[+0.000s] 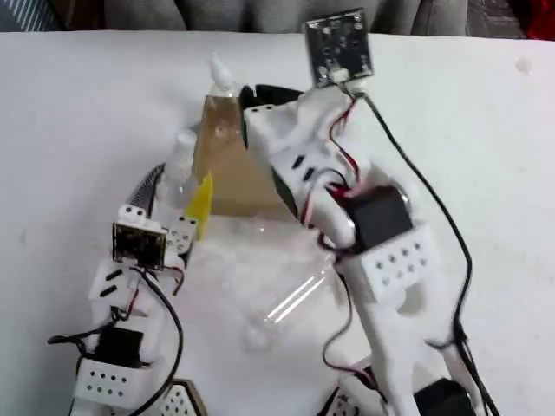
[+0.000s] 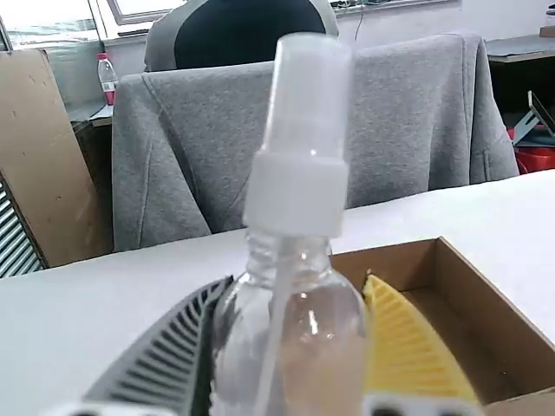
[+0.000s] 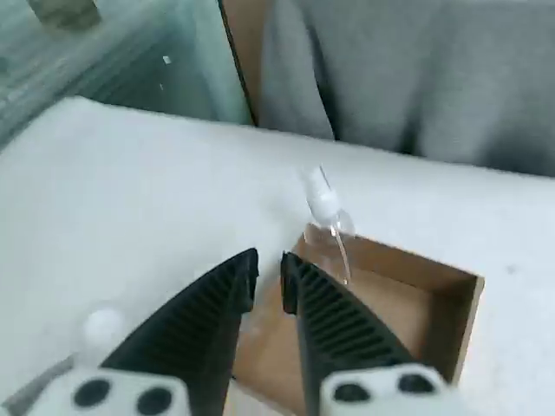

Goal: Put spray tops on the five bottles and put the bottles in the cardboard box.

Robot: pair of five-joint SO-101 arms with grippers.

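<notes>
My left gripper (image 2: 290, 368) is shut on a clear bottle (image 2: 286, 338) with a white spray top (image 2: 299, 147), held upright between a grey finger (image 2: 165, 364) and a yellow finger (image 2: 408, 347). In the high view this bottle (image 1: 181, 162) stands at the near left side of the cardboard box (image 1: 227, 169). Another topped bottle (image 1: 221, 80) leans in the box's far corner (image 3: 325, 212). My right gripper (image 3: 269, 277) hangs over the box (image 3: 416, 295), its black fingers slightly apart with nothing between them.
A clear bottle without a top (image 1: 299, 295) lies on the white table (image 1: 78, 113) in front of the box, partly under the right arm (image 1: 381, 234). A grey-covered chair (image 2: 260, 147) stands beyond the table's far edge.
</notes>
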